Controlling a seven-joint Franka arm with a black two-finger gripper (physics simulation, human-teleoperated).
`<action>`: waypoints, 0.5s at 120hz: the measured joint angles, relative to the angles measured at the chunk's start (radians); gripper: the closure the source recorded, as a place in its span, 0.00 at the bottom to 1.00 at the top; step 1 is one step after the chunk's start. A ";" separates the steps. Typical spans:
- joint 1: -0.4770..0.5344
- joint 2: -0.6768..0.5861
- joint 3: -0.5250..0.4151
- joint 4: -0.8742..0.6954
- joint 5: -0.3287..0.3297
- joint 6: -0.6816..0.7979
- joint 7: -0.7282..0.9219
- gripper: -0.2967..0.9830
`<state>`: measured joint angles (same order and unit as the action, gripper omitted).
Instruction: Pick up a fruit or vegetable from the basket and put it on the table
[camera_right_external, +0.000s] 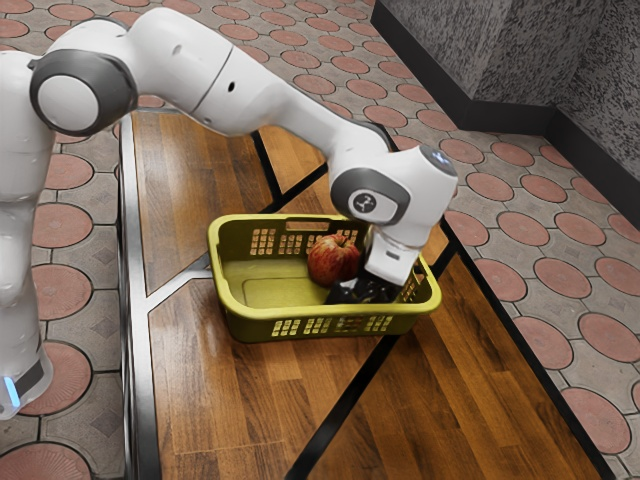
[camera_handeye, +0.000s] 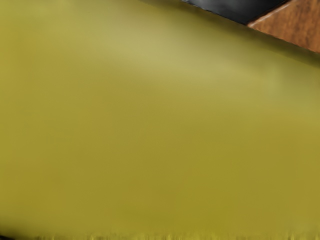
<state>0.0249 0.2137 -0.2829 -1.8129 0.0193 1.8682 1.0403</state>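
In the exterior view, the white arm (camera_right_external: 250, 95) reaches over from the exterior view's left, and the black gripper (camera_right_external: 362, 291) is low inside the yellow-green basket (camera_right_external: 270, 315), below its rim. I cannot tell whether the gripper is open or closed, or whether it has anything in its grasp. The red apple (camera_right_external: 333, 260), with yellowish streaks, is in the basket too, just beside the gripper toward the exterior view's left and a little farther from the camera. Whether the two touch is unclear. One end wall of the basket stands near the gripper on the exterior view's right; the other end is farther from it, past the apple. Beneath the gripper and basket is the wooden table (camera_right_external: 220, 400), crossed by black bands, with a pale metal strip (camera_right_external: 140, 400) along its side. Well apart from the gripper, beyond the table, are a floor with round reddish tiles (camera_right_external: 541, 276) and a rough grey wall (camera_right_external: 530, 50).

In the wrist view, the basket's smooth yellow-green surface is close to the gripper. Past its edge, outward from the gripper, are a black patch (camera_handeye: 235, 7) and some of the table's brown wood.
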 joint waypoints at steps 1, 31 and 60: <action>0.000 0.000 0.000 0.000 0.000 0.000 -0.001 0.53; -0.002 -0.018 -0.004 0.009 0.002 -0.031 -0.023 0.53; -0.002 -0.037 -0.004 0.015 0.005 -0.093 -0.049 0.53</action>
<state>0.0232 0.1763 -0.2868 -1.7981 0.0242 1.7751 0.9910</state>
